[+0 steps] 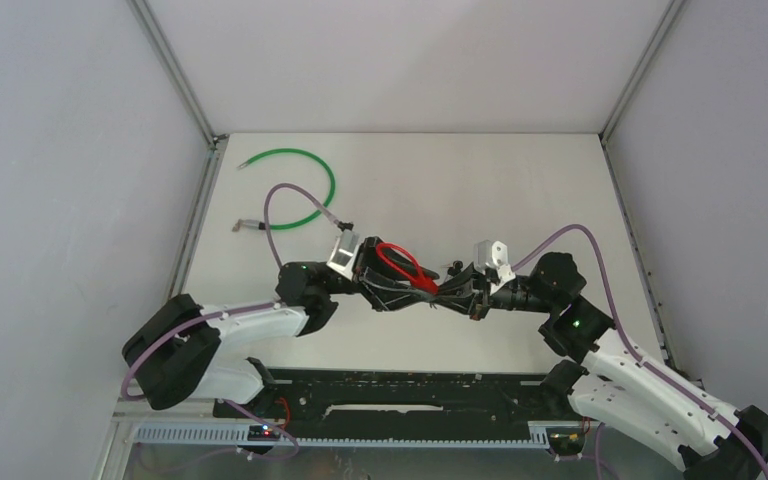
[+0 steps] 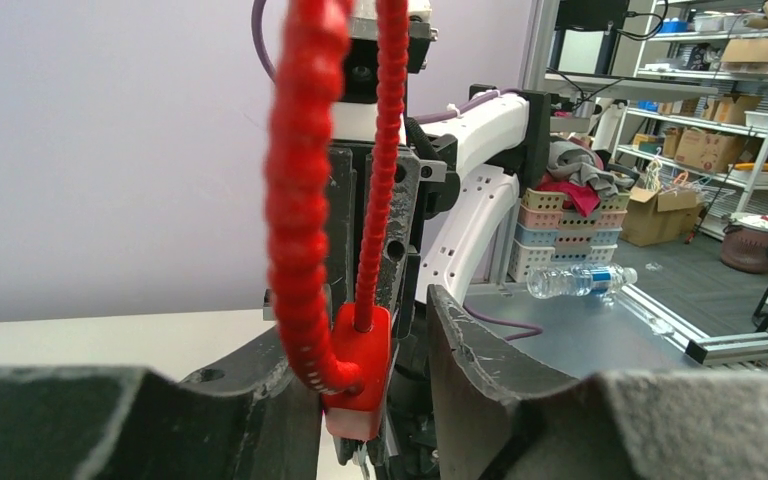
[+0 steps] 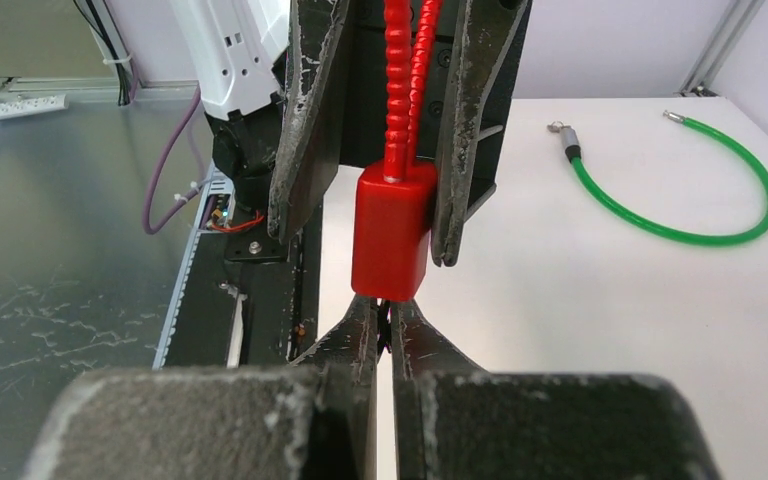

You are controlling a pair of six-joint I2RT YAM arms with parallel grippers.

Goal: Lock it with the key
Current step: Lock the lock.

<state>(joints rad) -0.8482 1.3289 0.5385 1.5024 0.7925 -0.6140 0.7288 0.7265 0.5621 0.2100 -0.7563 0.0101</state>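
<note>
A red cable lock hangs in the air between the two arms, its ribbed red loop (image 1: 400, 262) above its block-shaped body (image 3: 392, 225). My left gripper (image 2: 375, 330) is open around the body (image 2: 358, 365). One finger rests against the body and the other stands a little off it. From the opposite side my right gripper (image 3: 388, 305) is shut on the key (image 3: 387, 318). The key shows only as a thin dark sliver between the fingertips, right under the lock body. The left arm's fingers (image 3: 305, 120) flank the lock in the right wrist view.
A green cable loop (image 1: 310, 160) with metal ends lies on the white table (image 1: 520, 180) at the back left, also visible as the green cable (image 3: 720, 235). Grey walls close in three sides. A plastic bottle (image 2: 575, 280) lies on the metal surface beyond the table.
</note>
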